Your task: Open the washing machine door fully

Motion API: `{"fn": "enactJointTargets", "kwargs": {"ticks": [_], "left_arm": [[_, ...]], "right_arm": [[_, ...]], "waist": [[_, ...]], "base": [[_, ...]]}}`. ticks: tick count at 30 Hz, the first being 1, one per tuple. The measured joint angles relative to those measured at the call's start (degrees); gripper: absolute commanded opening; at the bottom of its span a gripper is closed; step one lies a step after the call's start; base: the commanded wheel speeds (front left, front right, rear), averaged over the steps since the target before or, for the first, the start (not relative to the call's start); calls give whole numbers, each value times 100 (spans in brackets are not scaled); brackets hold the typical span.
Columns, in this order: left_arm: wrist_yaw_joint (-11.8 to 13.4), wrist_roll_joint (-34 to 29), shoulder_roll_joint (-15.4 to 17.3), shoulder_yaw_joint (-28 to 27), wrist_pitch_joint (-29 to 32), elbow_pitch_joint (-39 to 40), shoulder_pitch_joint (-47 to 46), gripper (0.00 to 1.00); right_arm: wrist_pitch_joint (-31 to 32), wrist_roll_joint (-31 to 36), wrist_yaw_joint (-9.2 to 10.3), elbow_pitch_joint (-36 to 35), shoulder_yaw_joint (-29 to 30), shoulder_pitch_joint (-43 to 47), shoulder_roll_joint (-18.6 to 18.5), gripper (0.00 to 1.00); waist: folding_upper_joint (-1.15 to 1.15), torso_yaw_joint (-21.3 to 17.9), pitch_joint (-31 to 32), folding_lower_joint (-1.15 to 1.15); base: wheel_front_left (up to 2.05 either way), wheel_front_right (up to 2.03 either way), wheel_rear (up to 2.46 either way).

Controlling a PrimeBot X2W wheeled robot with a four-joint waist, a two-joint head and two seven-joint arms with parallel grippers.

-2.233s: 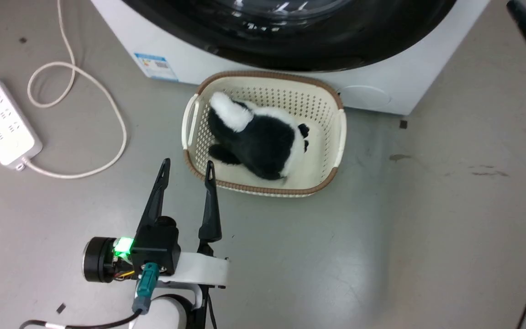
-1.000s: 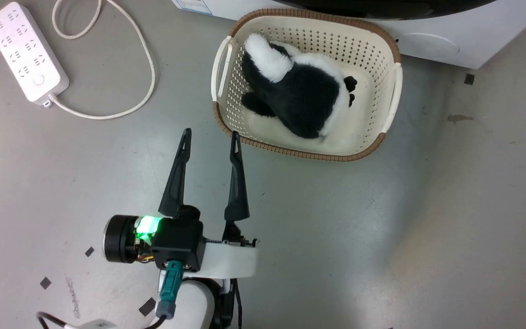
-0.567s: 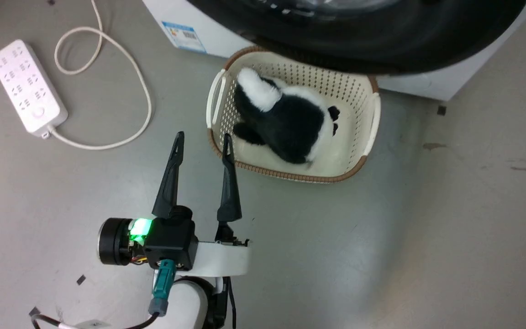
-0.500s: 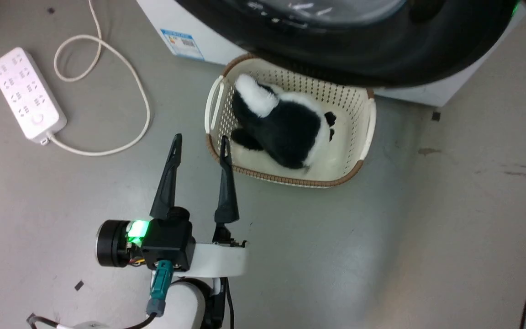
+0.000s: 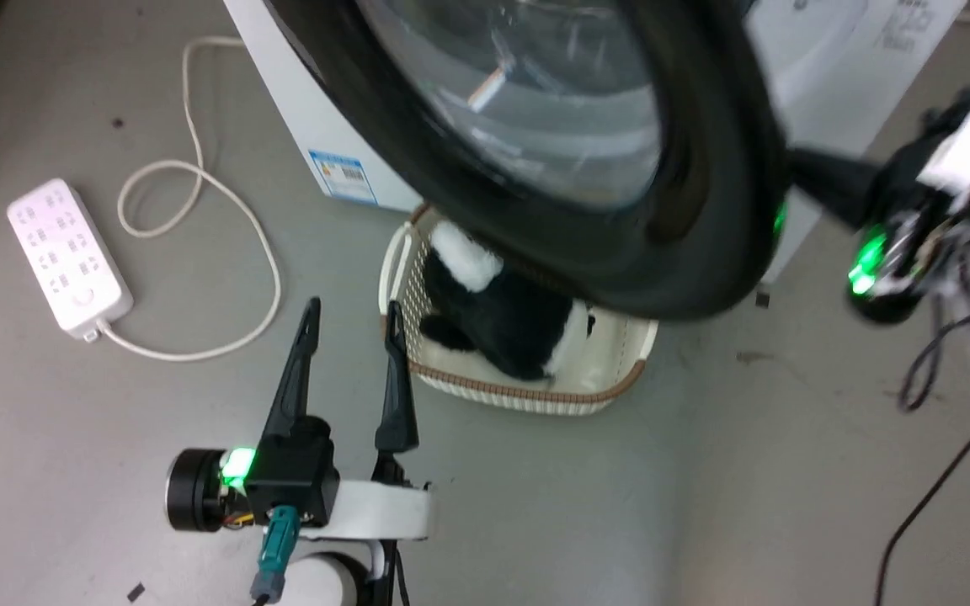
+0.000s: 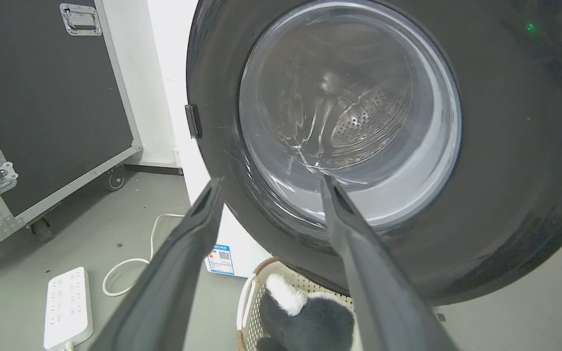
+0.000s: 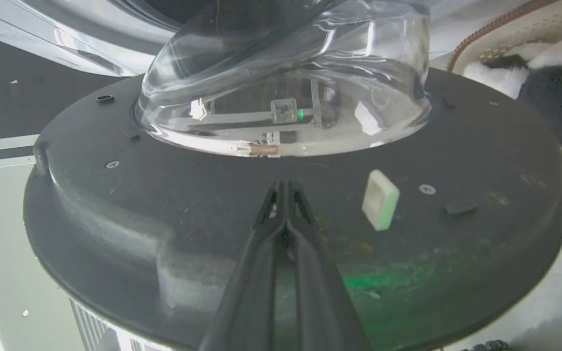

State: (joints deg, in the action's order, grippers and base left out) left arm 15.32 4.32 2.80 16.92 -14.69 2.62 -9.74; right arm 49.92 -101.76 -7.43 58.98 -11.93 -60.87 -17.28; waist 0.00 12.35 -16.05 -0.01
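The big white front-loading washing machine (image 5: pixel 308 126) stands just behind the cream perforated plastic basket (image 5: pixel 527 396). Its round glossy-black, glass-domed door (image 5: pixel 704 168) hangs swung out over the basket's far rim. A black-and-white plush toy (image 5: pixel 502 328) lies in the basket. The right end effector (image 7: pixel 283 187), fingers pressed together on nothing, points at the door's inner face. The left end effector (image 5: pixel 353 307) is spread and empty at the basket's near left corner.

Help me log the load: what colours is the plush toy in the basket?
Black with white patches; the plush toy shows best in the head view.
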Motion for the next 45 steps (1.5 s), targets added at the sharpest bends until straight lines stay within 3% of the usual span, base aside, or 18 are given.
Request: {"fn": "enactJointTargets", "kwargs": {"ticks": [17,25,26,27,30,32,33,37,43,45], "left_arm": [[-379,32,-1,-148,-1,-240,653,100],[-441,32,-1,-280,-1,-287,748,100],[-441,32,0,-315,-1,-287,748,100],[-444,33,0,-352,-1,-289,749,100],[-553,56,-1,-493,-1,-311,754,100],[-648,165,-2,-638,-2,-328,761,100],[-860,323,8,-887,-5,-417,771,100],[-1204,464,98,-1154,-5,-592,773,100],[-1650,660,325,-1516,-5,-858,774,100],[-1706,694,369,-1637,-5,-880,777,100]], "right_arm": [[144,-121,0,-873,-639,1555,1160,0],[-286,-204,0,-1284,-762,1872,1179,0],[-438,-163,0,-1356,-759,1880,1133,39],[-575,-125,0,-1426,-748,1897,1073,100],[-1084,90,0,-1802,-699,2074,820,100],[-1585,393,1,-2228,-638,2239,599,100],[-2498,1239,0,-3186,-665,2597,189,100],[-3923,2708,0,-4414,-909,3210,-368,100],[-6057,4976,0,-4918,-1049,4021,-936,100],[-6333,5770,0,-4898,-860,4294,-950,100]], "waist": [[0,279,800,0],[0,287,953,1],[0,259,965,1],[0,229,980,1],[0,122,1050,1],[0,33,1104,1],[0,-125,1190,1],[0,-375,1309,1],[0,-769,1512,0],[0,-907,1577,0]], "base": [[0,0,0],[0,0,0],[0,0,0],[0,0,0],[0,0,0],[0,0,0],[0,0,0],[0,0,0],[0,0,0],[0,0,0]]}}
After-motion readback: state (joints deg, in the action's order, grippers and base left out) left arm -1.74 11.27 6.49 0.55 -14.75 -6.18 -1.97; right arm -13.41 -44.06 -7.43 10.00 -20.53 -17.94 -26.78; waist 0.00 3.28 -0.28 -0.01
